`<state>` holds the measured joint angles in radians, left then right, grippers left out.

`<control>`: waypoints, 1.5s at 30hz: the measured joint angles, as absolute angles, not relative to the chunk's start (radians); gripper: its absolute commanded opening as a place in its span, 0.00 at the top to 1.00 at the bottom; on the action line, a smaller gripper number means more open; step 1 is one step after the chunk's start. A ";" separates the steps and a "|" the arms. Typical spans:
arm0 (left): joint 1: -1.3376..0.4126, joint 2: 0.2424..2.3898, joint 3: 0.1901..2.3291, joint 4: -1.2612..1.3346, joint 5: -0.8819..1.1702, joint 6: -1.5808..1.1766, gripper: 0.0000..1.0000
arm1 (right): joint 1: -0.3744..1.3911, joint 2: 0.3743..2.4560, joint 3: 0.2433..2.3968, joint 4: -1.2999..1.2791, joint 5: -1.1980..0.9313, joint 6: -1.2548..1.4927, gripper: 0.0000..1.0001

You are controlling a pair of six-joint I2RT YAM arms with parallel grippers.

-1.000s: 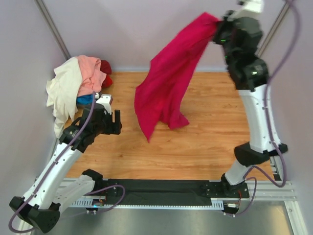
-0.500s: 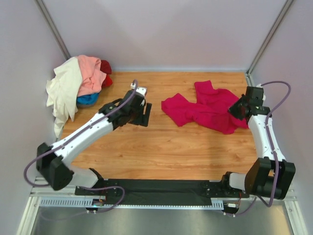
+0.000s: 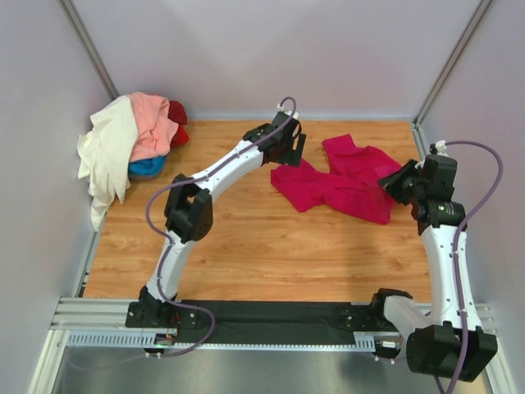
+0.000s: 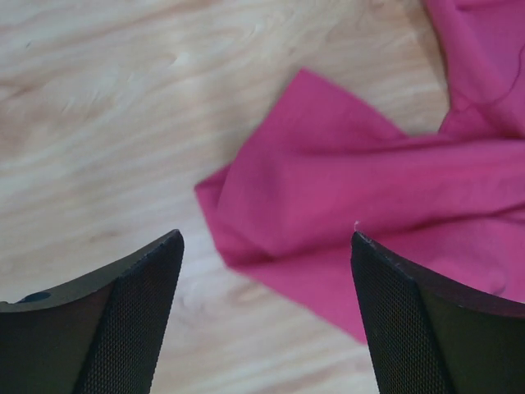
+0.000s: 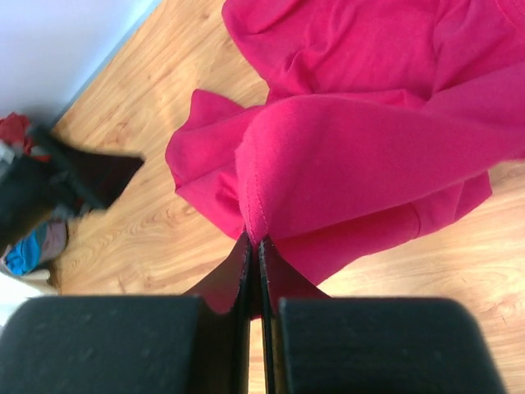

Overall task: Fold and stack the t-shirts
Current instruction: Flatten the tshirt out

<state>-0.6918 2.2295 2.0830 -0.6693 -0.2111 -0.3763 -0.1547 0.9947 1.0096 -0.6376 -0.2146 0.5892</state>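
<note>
The right claw [image 5: 254, 246] pinches a fold of the magenta shirt [image 3: 344, 185], which lies crumpled on the table [image 3: 246, 246] toward 2 o'clock. The left claw [image 4: 267, 238] hangs spread over its 9 o'clock corner. Grabbing bunched layers there would likely twist the spread. Other shirts [image 3: 131, 144] sit heaped at 10 o'clock.

Light-brown wood-grain tabletop [image 3: 271, 246], evenly lit without hard shadows. Plain pale lilac-grey walls [image 3: 271, 57] enclose its far, left and right edges. Slanted grey metal posts [image 3: 89, 49] rise at its two far corners. A slotted aluminium rail [image 3: 98, 338] borders its near edge.
</note>
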 measured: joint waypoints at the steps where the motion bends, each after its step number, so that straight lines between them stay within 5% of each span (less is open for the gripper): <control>1: -0.686 2.282 2.146 -0.669 -0.201 -0.368 0.08 | -0.153 0.984 1.005 -0.640 -0.219 0.585 1.00; 12: -0.608 2.561 2.421 -0.596 -0.009 -0.308 0.01 | -0.144 0.955 0.939 -0.648 -0.264 0.575 1.00; 21: -0.606 2.676 2.496 -0.484 0.112 -0.387 0.12 | -0.131 0.952 0.939 -0.646 -0.278 0.574 1.00; 30: -0.601 2.720 2.495 -0.447 0.190 -0.495 0.32 | -0.125 0.978 0.939 -0.633 -0.283 0.572 1.00; 36: -0.600 2.728 2.495 -0.424 0.209 -0.529 1.00 | -0.123 1.003 0.939 -0.628 -0.281 0.571 1.00; 45: -0.583 2.636 2.348 -0.413 0.207 -0.516 1.00 | -0.121 1.028 0.971 -0.641 -0.260 0.572 1.00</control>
<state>-0.5827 2.6362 2.3478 -0.4126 0.2073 -0.5159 -0.1207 1.0283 0.9714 -0.6407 -0.2600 0.5720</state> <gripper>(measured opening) 0.011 0.015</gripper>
